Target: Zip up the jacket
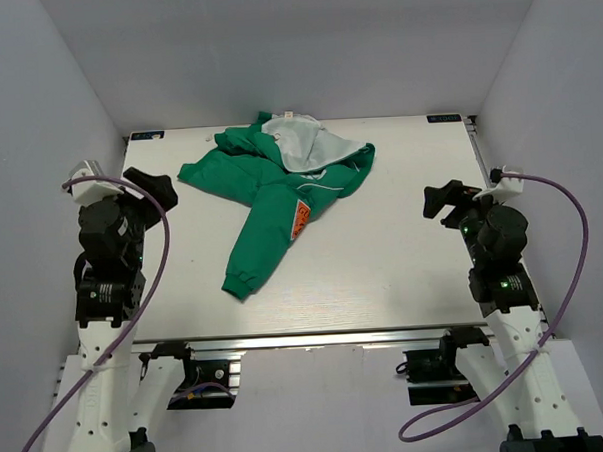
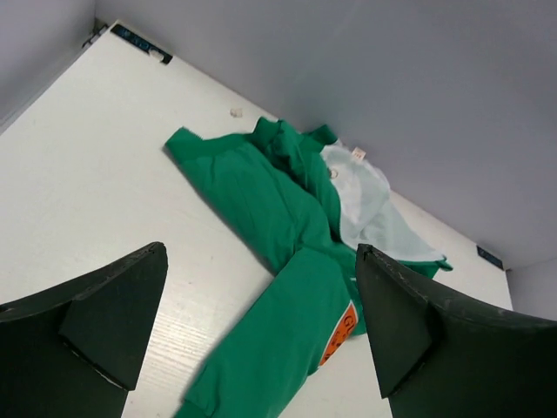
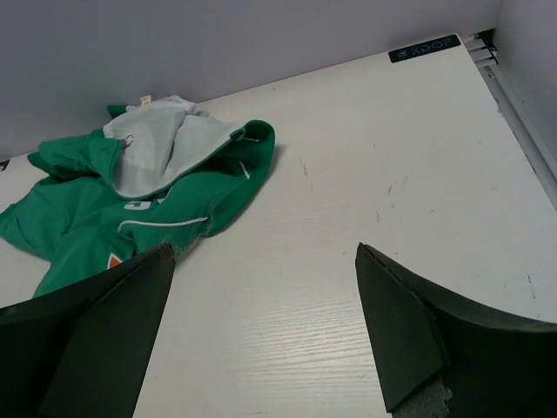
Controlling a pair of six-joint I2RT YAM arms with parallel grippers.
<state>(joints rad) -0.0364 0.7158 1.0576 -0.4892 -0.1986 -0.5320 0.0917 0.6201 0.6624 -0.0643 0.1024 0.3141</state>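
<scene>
Jacket (image 1: 265, 203) green, crumpled, grey lining (image 1: 308, 146) exposed, orange patch (image 1: 300, 219) showing, left hand (image 1: 150, 186) and right hand (image 1: 446, 200) spread apart

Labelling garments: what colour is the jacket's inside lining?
Light grey lining, clearest in the right wrist view.
</scene>
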